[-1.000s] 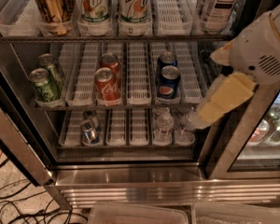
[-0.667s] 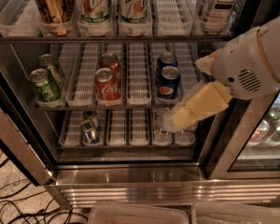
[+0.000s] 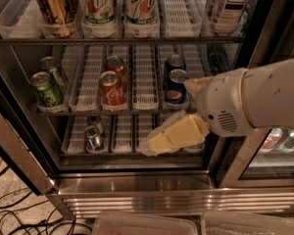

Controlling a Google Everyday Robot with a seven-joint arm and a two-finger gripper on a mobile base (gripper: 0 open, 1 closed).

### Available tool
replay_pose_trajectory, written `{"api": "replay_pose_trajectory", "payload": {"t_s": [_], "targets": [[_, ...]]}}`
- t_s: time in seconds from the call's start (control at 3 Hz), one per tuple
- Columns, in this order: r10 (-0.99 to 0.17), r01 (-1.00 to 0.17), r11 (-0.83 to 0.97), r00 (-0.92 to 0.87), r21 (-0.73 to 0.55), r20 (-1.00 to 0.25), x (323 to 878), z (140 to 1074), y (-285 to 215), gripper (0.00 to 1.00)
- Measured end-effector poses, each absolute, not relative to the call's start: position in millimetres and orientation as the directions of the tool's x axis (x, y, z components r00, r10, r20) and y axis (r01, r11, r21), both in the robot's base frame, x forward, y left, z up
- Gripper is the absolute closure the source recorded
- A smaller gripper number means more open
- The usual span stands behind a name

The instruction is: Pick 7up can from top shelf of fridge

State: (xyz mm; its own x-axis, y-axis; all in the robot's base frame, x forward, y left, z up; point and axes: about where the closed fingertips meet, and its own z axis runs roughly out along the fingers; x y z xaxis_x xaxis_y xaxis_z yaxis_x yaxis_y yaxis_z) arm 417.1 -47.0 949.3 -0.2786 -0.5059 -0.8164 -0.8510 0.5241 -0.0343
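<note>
Two tall silvery-white 7up cans [image 3: 99, 6] [image 3: 139, 4] stand side by side in white slotted lanes on the top shelf [image 3: 176, 13] of the open fridge [image 3: 137, 185]. Their tops are cut off by the frame's upper edge. My gripper [image 3: 154, 145], with pale yellow tips, hangs from the white arm [image 3: 245, 102] that comes in from the right. It is low in front of the bottom rack, well below the 7up cans and a little right of them. It holds nothing that I can see.
A bronze-gold can [image 3: 53, 6] stands left of the 7up cans and a tea bottle [image 3: 230, 1] at the shelf's right end. The middle rack holds green cans [image 3: 46, 89], red cans [image 3: 110, 87] and blue cans [image 3: 175, 82]. Cables [image 3: 10, 209] lie on the floor at left.
My arm has swung left and down across the fridge front. The gripper went from the right end of the middle rack to in front of the bottom rack.
</note>
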Motion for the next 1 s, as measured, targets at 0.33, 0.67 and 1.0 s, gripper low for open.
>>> {"api": "replay_pose_trajectory", "payload": {"t_s": [0.33,0.67,1.0], "targets": [[-0.507,-0.830,0.555,-0.282,-0.058,-0.815,421,950,-46,0.00],[-0.503,-0.810,0.577,-0.251,-0.104,-0.827,417,931,-27,0.00],[-0.568,-0.800,0.534,-0.099,-0.274,-0.817,434,918,-2,0.00]]}}
